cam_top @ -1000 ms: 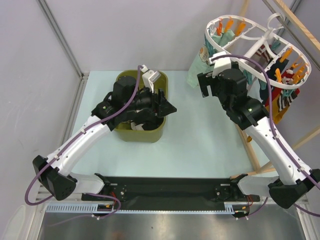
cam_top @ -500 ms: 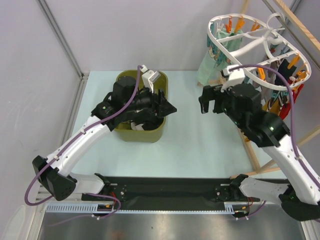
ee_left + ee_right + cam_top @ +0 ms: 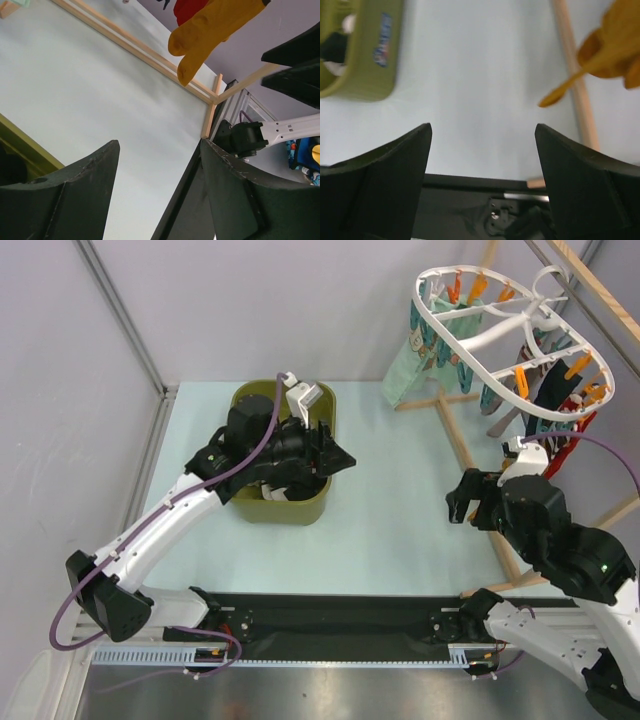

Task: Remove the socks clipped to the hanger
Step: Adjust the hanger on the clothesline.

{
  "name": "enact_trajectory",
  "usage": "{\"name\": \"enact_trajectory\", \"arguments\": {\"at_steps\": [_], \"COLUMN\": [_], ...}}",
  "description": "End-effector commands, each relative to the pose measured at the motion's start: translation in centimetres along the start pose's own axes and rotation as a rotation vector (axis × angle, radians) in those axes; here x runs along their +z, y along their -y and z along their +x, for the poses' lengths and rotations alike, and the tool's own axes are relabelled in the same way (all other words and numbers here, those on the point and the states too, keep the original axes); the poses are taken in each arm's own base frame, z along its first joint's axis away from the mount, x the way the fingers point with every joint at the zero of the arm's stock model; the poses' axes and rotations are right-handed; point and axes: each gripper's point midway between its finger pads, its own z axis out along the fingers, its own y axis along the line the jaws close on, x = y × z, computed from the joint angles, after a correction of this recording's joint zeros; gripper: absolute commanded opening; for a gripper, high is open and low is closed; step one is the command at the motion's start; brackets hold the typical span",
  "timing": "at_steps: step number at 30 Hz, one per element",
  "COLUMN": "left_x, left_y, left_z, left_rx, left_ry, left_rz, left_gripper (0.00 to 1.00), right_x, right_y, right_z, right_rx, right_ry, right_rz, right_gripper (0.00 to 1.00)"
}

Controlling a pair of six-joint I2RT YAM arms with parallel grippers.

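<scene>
Socks (image 3: 408,360) hung clipped to the hanger (image 3: 470,348) at the far right of the worktop (image 3: 400,510). Right gripper (image 3: 468,510) and left gripper (image 3: 335,450) both had jaws spread, empty. The right should close low on the mustard sock (image 3: 210,30), seemingly nearest, and pull straight down.

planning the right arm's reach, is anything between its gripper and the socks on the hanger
nothing visible. the right gripper is open and empty, the socks hang clear on the hanger; only the wooden rack's base rail lies low beneath.
</scene>
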Motion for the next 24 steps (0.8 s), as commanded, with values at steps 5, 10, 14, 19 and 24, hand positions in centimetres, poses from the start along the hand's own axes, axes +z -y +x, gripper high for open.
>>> {"name": "enact_trajectory", "arguments": {"at_steps": [5, 10, 14, 19, 24], "left_x": [0.4, 0.4, 0.9, 1.1, 1.3], "left_y": [1.7, 1.5, 1.5, 1.7, 1.7], "left_z": [-1.0, -0.7, -0.3, -0.2, 0.0], "left_rx": [0.014, 0.017, 0.009, 0.012, 0.010], "left_ry": [0.032, 0.025, 0.013, 0.009, 0.003], "left_rz": [0.052, 0.044, 0.055, 0.061, 0.065], "left_gripper": [0.71, 0.71, 0.71, 0.71, 0.71], "right_x": [0.7, 0.3, 0.9, 1.2, 3.5], "right_y": [7.3, 10.2, 11.9, 15.3, 15.2], "right_z": [-1.1, -2.2, -2.3, -0.7, -1.5], "right_rx": [-0.045, -0.053, -0.067, -0.026, -0.036], "right_ry": [0.107, 0.189, 0.183, 0.080, 0.159], "right_rz": [0.462, 0.660, 0.755, 0.841, 0.730], "right_gripper": [0.90, 0.89, 0.88, 0.87, 0.88]}}
